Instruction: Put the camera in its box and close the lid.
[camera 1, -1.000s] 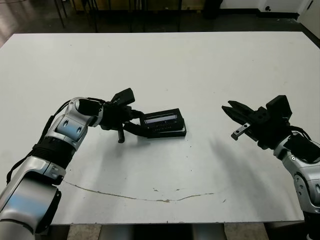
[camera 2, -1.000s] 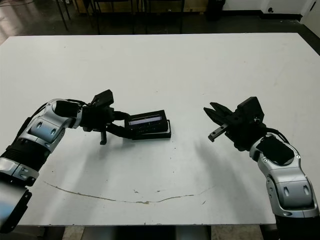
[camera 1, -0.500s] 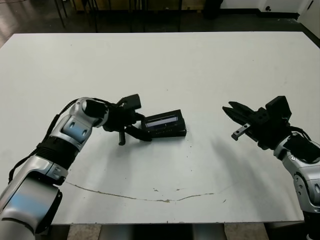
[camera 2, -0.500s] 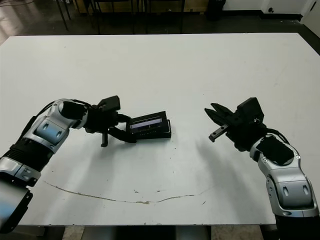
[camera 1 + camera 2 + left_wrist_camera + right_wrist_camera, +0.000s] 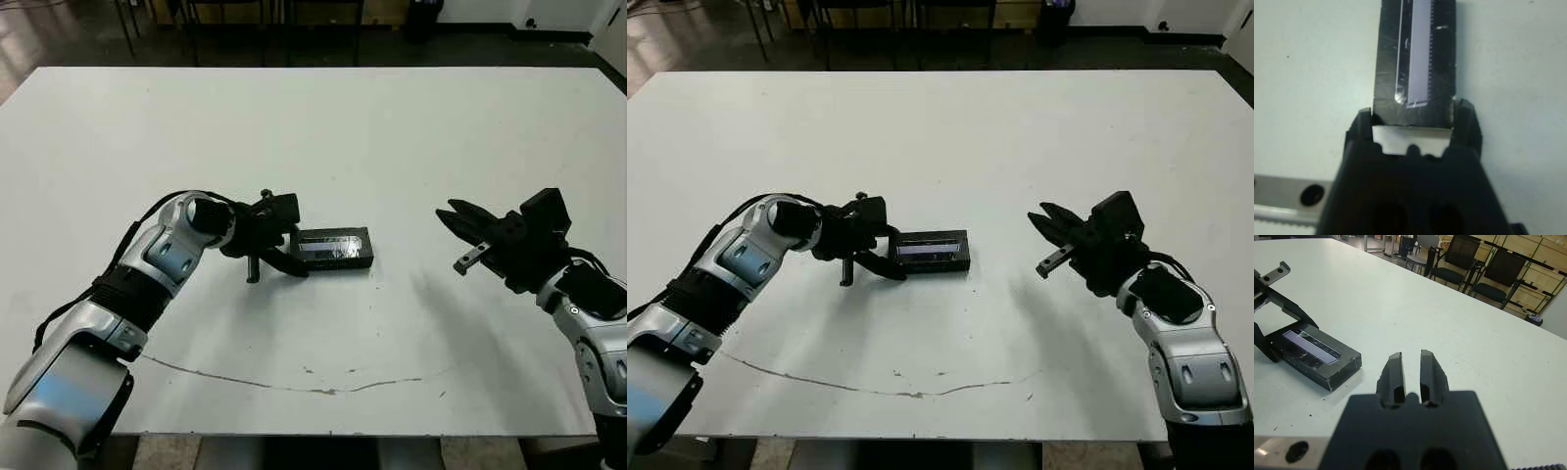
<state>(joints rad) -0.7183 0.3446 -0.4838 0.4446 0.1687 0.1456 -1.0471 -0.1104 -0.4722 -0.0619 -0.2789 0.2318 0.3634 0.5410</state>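
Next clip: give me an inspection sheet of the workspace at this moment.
Surface: white table, thin dirty streak near front edge.
Job's things: lid lying flat on the box; camera not visible.
Clutter: nothing seen.
Grippers: left tool at the lid's end, fingers straddling it; right tool apart, holding nothing, fingers nearly together.
Cables: black cable along left arm.
Surroundings: chairs beyond the table.

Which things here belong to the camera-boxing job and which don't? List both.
Job:
- box, lying flat on the table
- lid, seated on the box
- left tool, straddling the box's end
- right tool, holding nothing
- camera: not visible

Just there:
- dark streak on the table
- chairs beyond the table
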